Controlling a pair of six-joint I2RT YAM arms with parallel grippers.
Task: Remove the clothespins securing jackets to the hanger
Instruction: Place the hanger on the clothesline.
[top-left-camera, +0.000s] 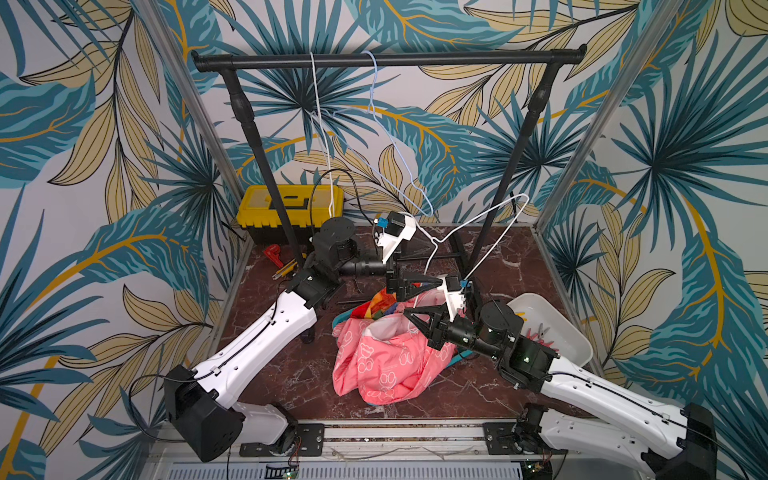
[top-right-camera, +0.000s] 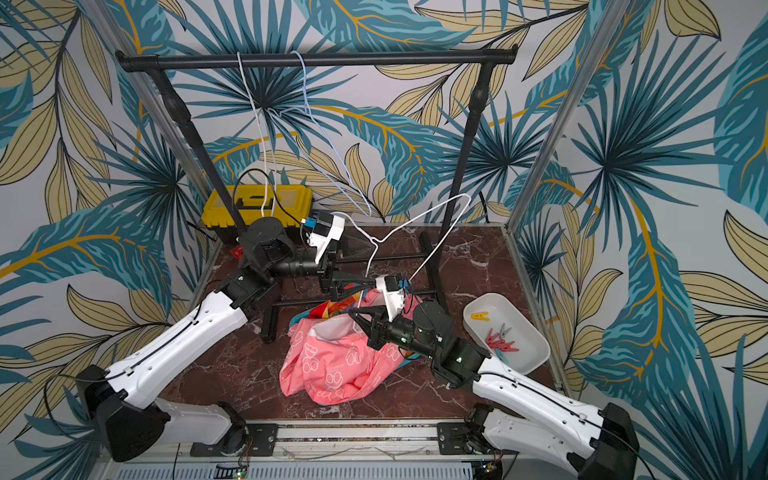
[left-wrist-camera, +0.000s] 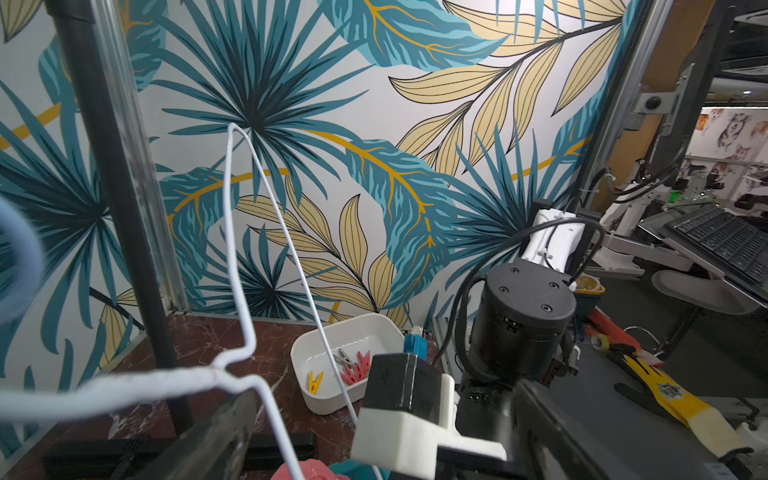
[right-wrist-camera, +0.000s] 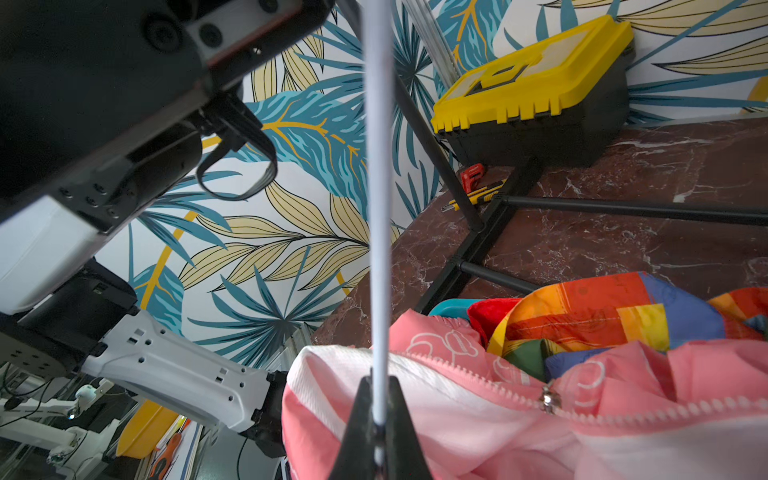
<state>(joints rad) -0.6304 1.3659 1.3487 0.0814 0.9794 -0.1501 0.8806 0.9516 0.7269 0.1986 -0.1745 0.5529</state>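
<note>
Started at the front edge: saw a metal rail (top-left-camera: 374, 432) with both arm bases bolted on. Then hit the tabletop (top-left-camera: 282, 374), dark red marble-look stuff with white veins. Found the jackets dumped in a heap mid-table: pink jacket (top-left-camera: 382, 365) with white bear prints on top, rainbow jacket (top-left-camera: 376, 301) tucked behind it, with a scrap of red peeking out in the right wrist view. Caught the right gripper (right-wrist-camera: 379, 401) pinched tight on the wire of a white hanger (right-wrist-camera: 377, 208), right above the pink one's white lining. Spotted the left gripper (top-left-camera: 424, 287) just behind, jaws spread wide, with that hanger's twisted neck passing close by one finger (left-wrist-camera: 224, 432); couldn't tell whether touching. Noticed a white tub (top-left-camera: 552, 309) by the right-hand edge, holding the clothespins (top-right-camera: 500, 340): red-pink ones, a grey, a yellow, a bluish one. Further back, made out the black clothes rack (top-left-camera: 390, 60) with two bare hangers (top-left-camera: 320, 124) hooked over its bar, one white, one pale blue. Also saw a yellow toolbox (top-left-camera: 291, 203) against the back wall, with a red tool (right-wrist-camera: 471, 172) and a yellow utility knife (right-wrist-camera: 478, 195) beside it. Finished on teal-and-tan leaf wallpaper (top-left-camera: 83, 124) all round, framed by aluminium posts (top-left-camera: 623, 104).
</note>
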